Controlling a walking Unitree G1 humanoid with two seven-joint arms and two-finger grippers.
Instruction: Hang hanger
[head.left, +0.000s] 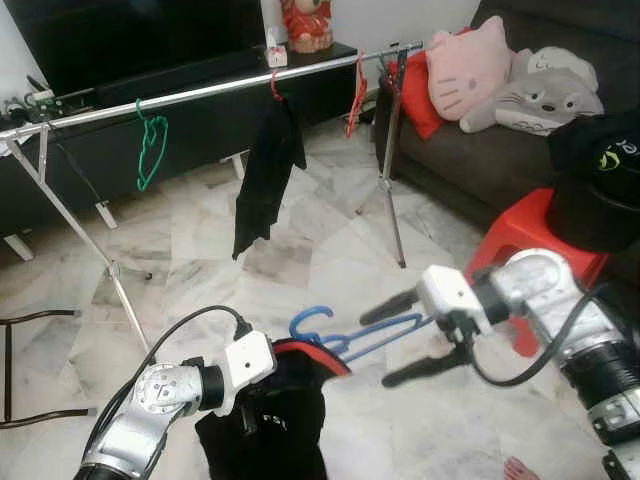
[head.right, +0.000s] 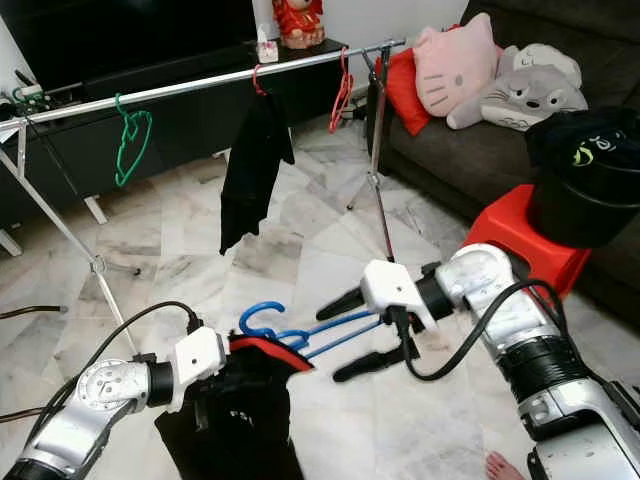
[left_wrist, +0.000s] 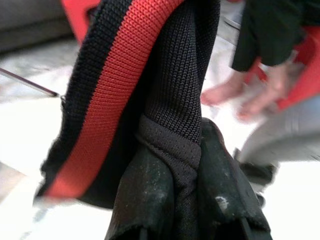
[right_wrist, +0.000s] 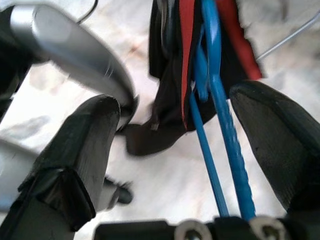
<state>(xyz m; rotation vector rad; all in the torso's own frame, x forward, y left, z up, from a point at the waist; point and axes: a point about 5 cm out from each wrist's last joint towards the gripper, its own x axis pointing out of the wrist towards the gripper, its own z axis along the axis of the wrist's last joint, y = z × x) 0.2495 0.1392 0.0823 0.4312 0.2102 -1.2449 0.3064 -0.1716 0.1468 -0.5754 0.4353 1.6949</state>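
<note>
- The blue hanger (head.left: 350, 338) is held low and well in front of the drying rail (head.left: 230, 88), partly threaded into a black garment with a red stripe (head.left: 290, 385).
- The left gripper (left_wrist: 185, 200) is clenched on a bunched fold of that garment, below the rail and nearer the robot.
- The right gripper (right_wrist: 170, 150) is spread wide around the hanger's two thin blue bars; whether they rest against a finger cannot be told.
- The hanger is judged light, stiff and somewhat slippery; the knitted garment soft and limp, likely to sag and slide off.
- A hold close under the blue hook (head.left: 312, 320) is judged best, leaving the hook free for the rail, between the green hanger (head.left: 150, 150) and the hung black garment (head.left: 265, 170).
</note>
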